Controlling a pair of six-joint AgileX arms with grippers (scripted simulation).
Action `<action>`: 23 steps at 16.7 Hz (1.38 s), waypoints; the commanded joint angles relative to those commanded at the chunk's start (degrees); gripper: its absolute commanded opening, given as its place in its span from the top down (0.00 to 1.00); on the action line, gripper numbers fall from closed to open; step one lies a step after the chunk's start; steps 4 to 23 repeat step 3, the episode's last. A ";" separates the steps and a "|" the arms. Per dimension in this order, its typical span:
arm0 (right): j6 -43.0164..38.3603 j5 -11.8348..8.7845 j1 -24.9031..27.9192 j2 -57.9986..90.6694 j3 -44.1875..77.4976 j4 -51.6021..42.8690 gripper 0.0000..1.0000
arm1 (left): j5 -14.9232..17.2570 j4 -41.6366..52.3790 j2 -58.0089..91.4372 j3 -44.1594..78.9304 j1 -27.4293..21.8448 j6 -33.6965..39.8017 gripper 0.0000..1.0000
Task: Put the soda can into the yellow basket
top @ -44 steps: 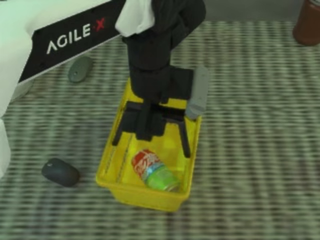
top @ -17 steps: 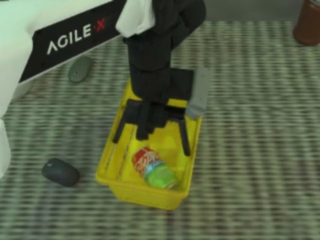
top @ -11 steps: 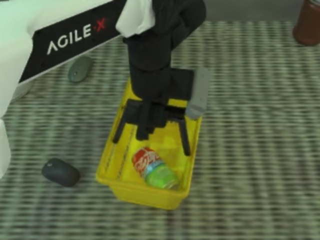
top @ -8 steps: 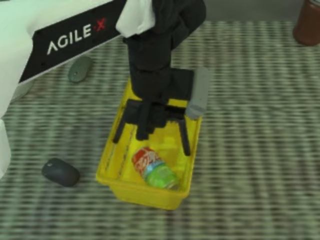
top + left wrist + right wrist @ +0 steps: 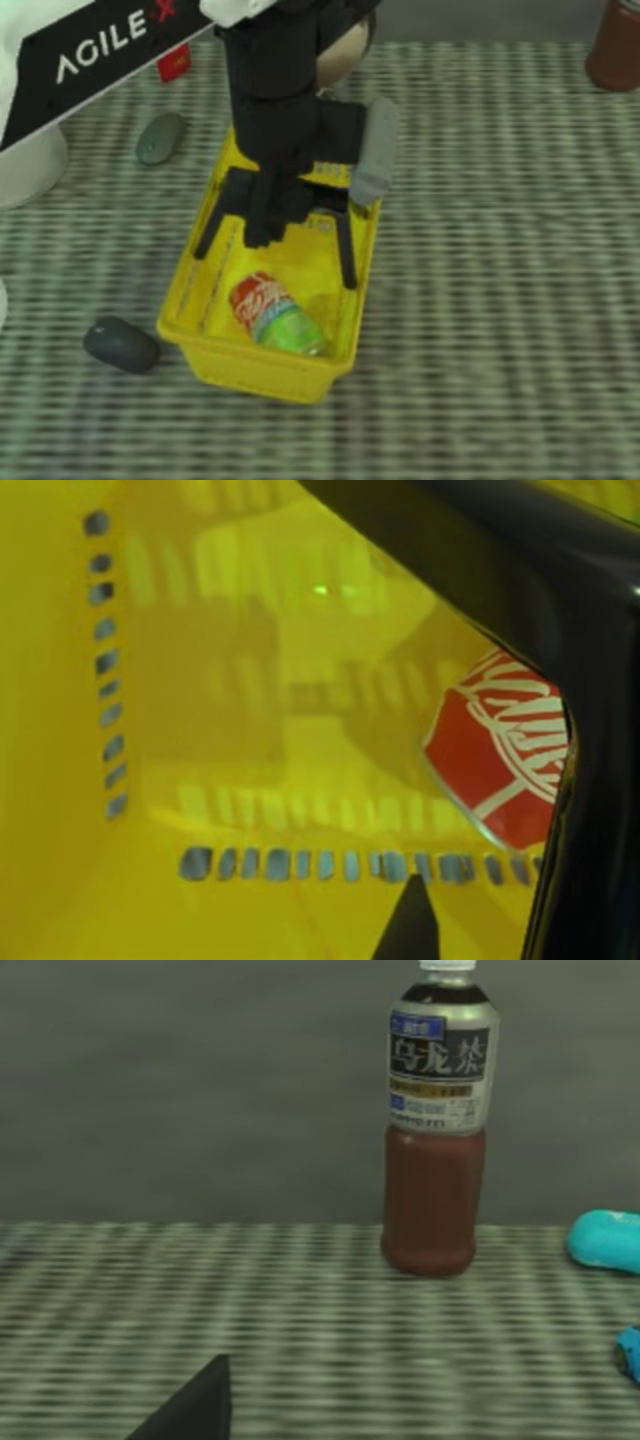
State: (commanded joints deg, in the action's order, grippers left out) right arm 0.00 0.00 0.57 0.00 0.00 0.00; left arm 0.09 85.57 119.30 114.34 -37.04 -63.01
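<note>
The yellow basket (image 5: 195, 335) stands at the table's middle left. Inside it the soda can (image 5: 272, 315) lies on its side, red end toward the arm, green end toward the front wall. My left gripper (image 5: 265, 225) hangs over the basket's back half, shut on the raised black handle (image 5: 345, 250). In the left wrist view the basket floor (image 5: 260, 730) fills the picture. The can's red end (image 5: 505, 755) sits beside the dark handle bar (image 5: 520, 570), and one fingertip (image 5: 410, 920) shows low down. My right arm is parked outside the top view.
A dark mouse (image 5: 121, 345) lies just left of the basket and a grey mouse (image 5: 160, 138) behind it. A brown tea bottle (image 5: 612, 45) stands at the back right, also the bottle (image 5: 437, 1130) in the right wrist view, with cyan objects (image 5: 605, 1240) beside it.
The left arm has shifted left and toward the back. The basket, with the can inside, has moved the same way, closer to the dark mouse.
</note>
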 joint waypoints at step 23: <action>0.00 0.00 0.00 0.00 0.00 0.00 0.00 | 0.03 2.39 -0.60 2.20 0.87 -0.52 1.00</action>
